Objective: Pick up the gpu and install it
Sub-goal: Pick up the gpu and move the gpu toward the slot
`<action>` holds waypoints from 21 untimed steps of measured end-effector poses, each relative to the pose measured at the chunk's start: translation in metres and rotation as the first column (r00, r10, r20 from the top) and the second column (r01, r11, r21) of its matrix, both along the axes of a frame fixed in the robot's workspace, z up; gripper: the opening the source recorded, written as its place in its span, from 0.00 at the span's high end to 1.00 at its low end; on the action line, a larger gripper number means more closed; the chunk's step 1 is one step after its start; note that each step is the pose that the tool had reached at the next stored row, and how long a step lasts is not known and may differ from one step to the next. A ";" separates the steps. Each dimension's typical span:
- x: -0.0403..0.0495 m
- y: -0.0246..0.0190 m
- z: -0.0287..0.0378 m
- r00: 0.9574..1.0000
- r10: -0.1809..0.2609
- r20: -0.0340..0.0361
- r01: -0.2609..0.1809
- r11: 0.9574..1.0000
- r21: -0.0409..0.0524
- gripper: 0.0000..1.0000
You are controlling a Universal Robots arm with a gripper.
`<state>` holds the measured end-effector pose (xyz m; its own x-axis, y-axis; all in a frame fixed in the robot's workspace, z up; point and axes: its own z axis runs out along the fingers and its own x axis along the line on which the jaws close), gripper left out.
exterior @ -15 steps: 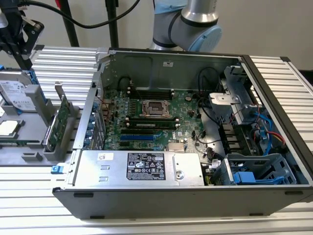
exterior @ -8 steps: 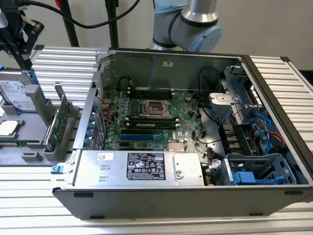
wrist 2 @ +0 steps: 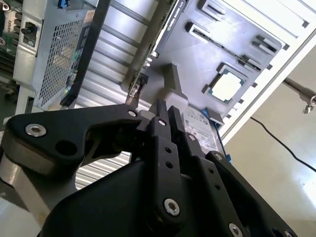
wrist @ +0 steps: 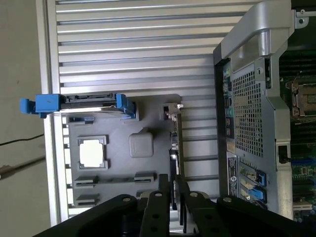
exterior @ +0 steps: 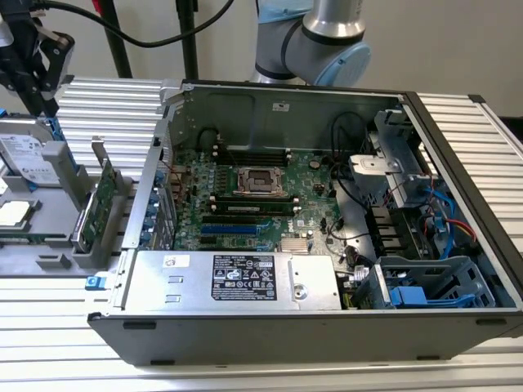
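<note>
The gpu (exterior: pixel 98 204) stands on edge in a grey holder tray (exterior: pixel 49 245) on the exterior view's left, outside the open computer case (exterior: pixel 245 335). It is a green card with a silver bracket at its far end. In both wrist views it shows edge-on, as a thin strip (wrist: pixel 174 145) and a dark strip (wrist 2: pixel 165 24). My black gripper (exterior: pixel 42 90) hangs above the tray's far end, well clear of the card. Its fingers are shut with nothing between them in both wrist views (wrist 2: pixel 165 109) (wrist: pixel 172 181). The green motherboard (exterior: pixel 261 188) lies inside the case.
On the tray beside the gpu sit a silver hard drive (exterior: pixel 29 155) with blue clips (wrist: pixel 44 104) and a square processor chip (wrist: pixel 91 152). The case wall (wrist: pixel 247 98) rises next to the tray. A power supply (exterior: pixel 237 278) fills the case's near side, with cables and drive cages at the exterior view's right.
</note>
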<state>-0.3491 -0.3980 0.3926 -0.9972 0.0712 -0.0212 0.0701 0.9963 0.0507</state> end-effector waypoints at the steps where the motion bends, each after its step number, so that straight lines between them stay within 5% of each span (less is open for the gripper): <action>1: 0.0000 0.0000 0.0000 1.000 0.000 0.000 0.000 1.000 0.000 0.00; 14: 0.0002 0.0000 0.0000 1.000 0.000 0.000 0.000 1.000 0.001 0.00; 21: 0.0079 -0.0020 -0.0017 1.000 0.010 -0.002 -0.010 1.000 0.001 0.00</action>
